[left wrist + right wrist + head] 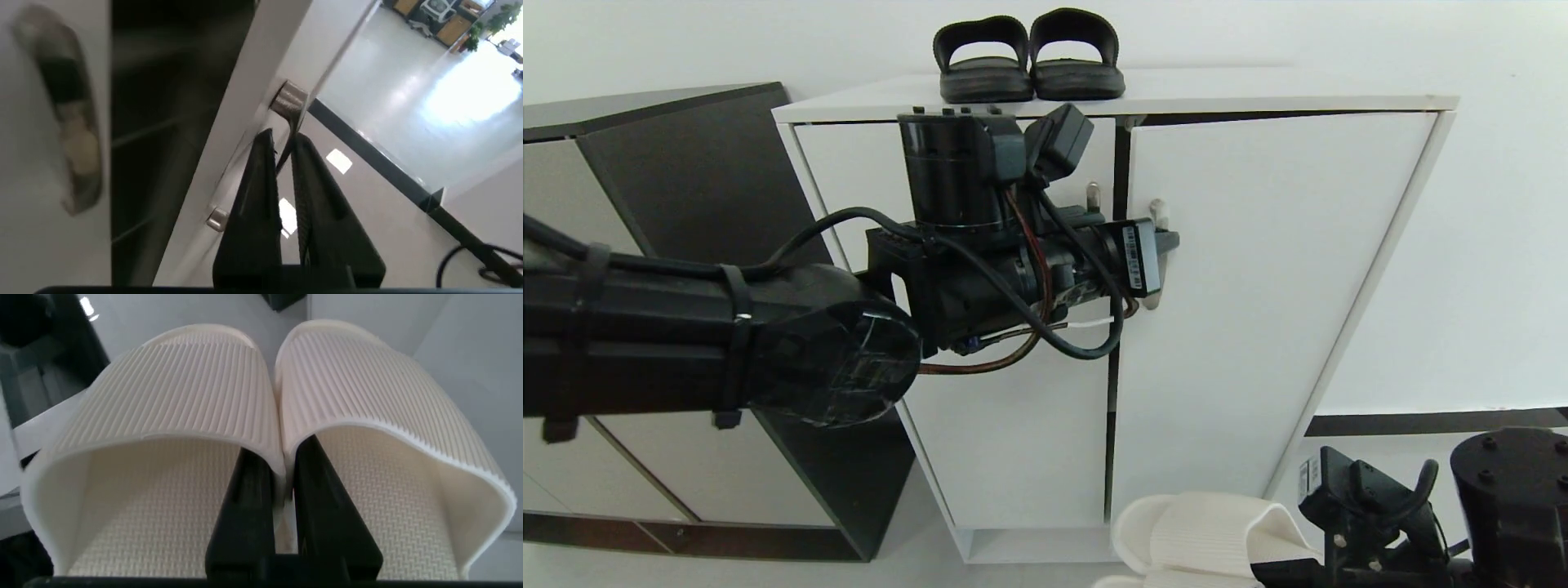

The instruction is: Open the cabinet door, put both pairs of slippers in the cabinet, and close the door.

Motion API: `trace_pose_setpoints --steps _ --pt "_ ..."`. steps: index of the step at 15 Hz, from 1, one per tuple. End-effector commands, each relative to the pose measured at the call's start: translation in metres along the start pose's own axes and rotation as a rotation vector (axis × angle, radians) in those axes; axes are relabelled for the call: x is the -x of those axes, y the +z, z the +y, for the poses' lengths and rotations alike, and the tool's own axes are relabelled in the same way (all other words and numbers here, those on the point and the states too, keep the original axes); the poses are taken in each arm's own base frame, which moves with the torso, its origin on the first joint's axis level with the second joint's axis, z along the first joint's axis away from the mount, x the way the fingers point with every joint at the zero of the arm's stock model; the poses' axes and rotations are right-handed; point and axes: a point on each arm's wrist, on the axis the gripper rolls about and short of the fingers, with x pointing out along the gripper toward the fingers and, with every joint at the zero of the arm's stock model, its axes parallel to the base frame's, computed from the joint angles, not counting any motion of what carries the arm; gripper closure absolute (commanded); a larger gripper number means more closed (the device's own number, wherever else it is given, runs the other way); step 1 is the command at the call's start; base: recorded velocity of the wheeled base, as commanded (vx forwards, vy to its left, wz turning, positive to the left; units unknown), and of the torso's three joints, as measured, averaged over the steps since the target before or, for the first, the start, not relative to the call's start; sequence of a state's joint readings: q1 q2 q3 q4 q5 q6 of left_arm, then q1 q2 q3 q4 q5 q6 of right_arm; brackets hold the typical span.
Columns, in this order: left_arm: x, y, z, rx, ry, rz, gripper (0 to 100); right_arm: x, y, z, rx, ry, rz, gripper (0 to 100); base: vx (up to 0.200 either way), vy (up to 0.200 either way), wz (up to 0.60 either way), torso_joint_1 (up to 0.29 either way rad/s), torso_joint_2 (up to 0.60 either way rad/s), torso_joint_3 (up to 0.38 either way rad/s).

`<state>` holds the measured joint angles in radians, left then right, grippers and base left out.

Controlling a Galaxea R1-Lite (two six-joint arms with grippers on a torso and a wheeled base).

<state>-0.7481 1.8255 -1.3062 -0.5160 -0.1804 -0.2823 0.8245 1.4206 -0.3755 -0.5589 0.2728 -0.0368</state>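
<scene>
The left gripper (283, 140) is clamped on the handle (1157, 211) of the door (1258, 310); the right gripper (282, 469) holds the white slippers (188, 392) at the foot of the cabinet (1258, 91).
1 pinch on their 2 touching inner walls carries both, likely ready for when the door opens. The left wrist view shows a dark gap at the door's edge; the head view shows the black slippers (1029, 61) on the cabinet's top.

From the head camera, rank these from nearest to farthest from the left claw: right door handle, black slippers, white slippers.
1. The right door handle: clamped in the left gripper.
2. The black slippers: above, on the cabinet top.
3. The white slippers: lowest, held by the right gripper.
</scene>
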Motion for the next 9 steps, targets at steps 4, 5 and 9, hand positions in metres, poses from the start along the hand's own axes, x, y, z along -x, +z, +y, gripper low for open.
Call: trace_pose_setpoints --steps 4,5,9 --pt "0.040 0.013 -0.024 -0.006 -0.042 -0.026 100 0.006 -0.004 0.003 0.010 0.036 -0.004 100 0.000 0.000 0.00 0.000 0.00 0.000" --pt "0.046 0.013 -0.025 -0.006 -0.045 -0.025 100 0.006 -0.004 0.003 0.012 0.038 -0.003 100 0.000 0.000 0.00 0.000 0.00 0.000" --pt "0.079 0.016 -0.043 -0.012 -0.081 -0.039 100 0.007 -0.004 0.003 0.012 0.032 -0.007 100 0.000 0.000 0.00 0.000 0.00 0.000"
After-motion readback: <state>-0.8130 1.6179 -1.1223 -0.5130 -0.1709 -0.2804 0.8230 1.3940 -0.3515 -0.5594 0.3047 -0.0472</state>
